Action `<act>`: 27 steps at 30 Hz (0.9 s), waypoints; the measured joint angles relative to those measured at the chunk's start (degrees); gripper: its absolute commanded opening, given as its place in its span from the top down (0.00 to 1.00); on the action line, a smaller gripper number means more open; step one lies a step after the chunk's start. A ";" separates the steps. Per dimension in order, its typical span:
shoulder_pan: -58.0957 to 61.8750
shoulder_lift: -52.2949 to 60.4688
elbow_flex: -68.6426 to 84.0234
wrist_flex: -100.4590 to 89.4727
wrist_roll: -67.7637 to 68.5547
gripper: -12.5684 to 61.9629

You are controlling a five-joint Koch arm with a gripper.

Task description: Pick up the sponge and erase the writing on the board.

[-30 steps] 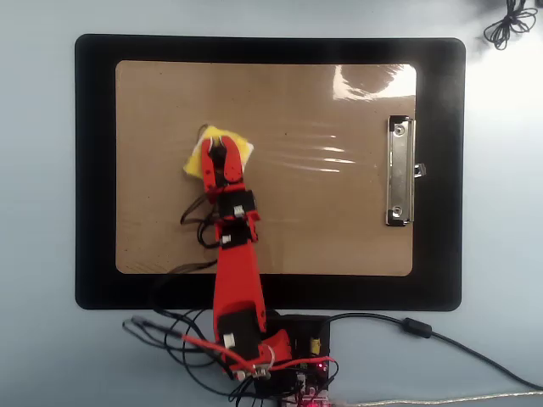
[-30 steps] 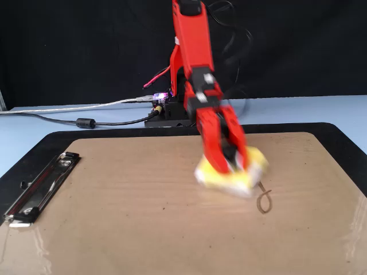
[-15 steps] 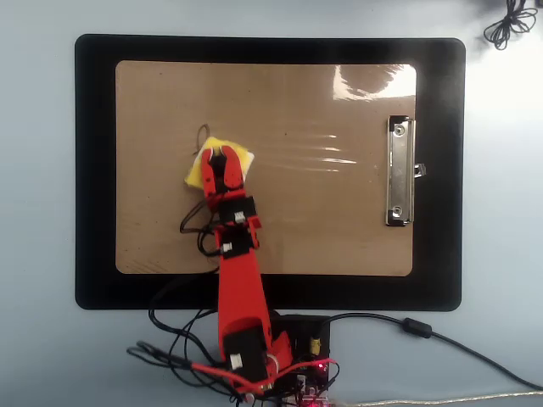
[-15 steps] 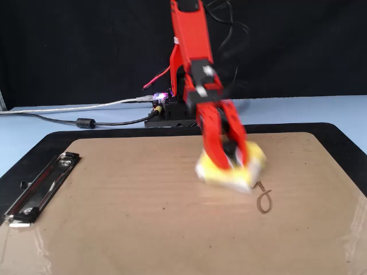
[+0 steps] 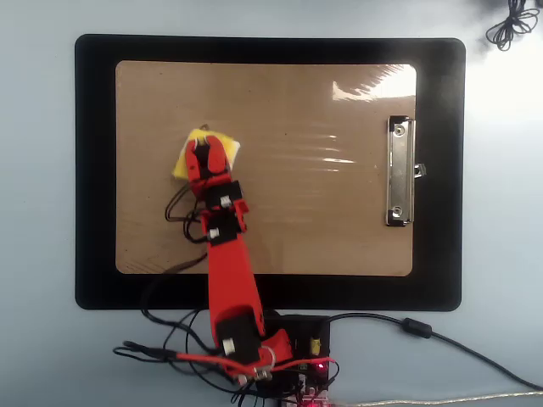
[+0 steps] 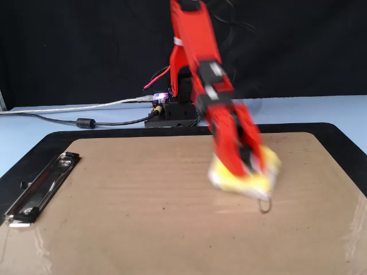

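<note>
Pressing the sponge (image 6: 245, 176) clenched in my claw (image 6: 248, 163) onto the board (image 5: 297, 220), I see the last loop of writing (image 6: 264, 204) just beyond my fingertips, away from my base.

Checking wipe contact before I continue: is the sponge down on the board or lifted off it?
Down on it. The sponge lies flat against the board between the fingers, no gap showing, though motion blurs it.

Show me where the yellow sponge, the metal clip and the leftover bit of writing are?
sponge (image 5: 181, 159): overhead view, its yellow left corner.
metal clip (image 5: 399, 182): overhead view, middle of the silver bar.
writing (image 6: 264, 205): fixed view, the dark loop beside the sponge.
</note>
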State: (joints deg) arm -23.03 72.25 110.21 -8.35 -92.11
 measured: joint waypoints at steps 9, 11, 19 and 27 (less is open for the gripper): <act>-1.05 21.01 24.08 4.13 -0.35 0.94; -1.76 22.32 24.26 6.68 -0.35 0.94; 4.39 -17.75 -18.72 -0.53 2.29 0.94; -10.20 29.36 30.76 7.12 -3.60 0.94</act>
State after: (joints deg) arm -33.22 101.60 140.98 -1.23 -95.71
